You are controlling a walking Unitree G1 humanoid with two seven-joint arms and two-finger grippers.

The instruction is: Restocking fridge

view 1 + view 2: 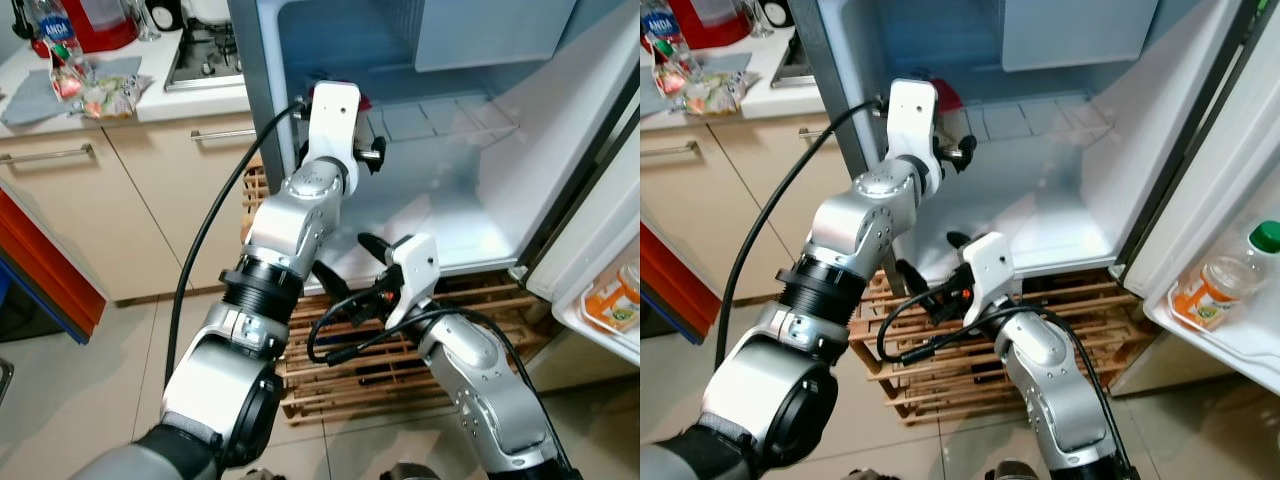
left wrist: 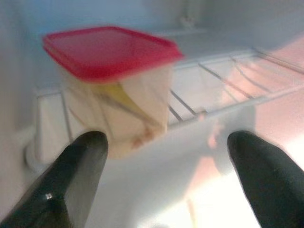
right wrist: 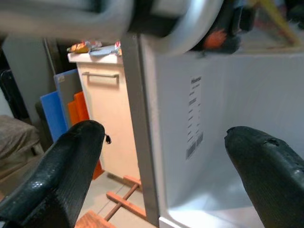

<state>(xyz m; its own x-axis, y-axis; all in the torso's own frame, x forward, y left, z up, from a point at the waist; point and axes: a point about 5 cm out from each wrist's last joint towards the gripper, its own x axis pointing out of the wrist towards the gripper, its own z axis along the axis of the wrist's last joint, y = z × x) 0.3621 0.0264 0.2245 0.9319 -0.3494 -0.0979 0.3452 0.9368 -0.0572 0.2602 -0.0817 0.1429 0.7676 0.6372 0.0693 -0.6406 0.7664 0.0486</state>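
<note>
Red-lidded container [image 2: 111, 88] already sits on fridge wire shelf [image 2: 228, 90], L gripper [image 2: 166, 178] spread wide & empty at its 6 o'clock, R gripper [image 3: 166, 175] also apart, idle low; more items prob left

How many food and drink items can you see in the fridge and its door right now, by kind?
Red-lidded containers: 1, the red-lidded container on the wire shelf, just ahead of the open left pincer.
Juice bottles: 1, the green-capped juice bottle in the door shelf.
Total: 2
</note>
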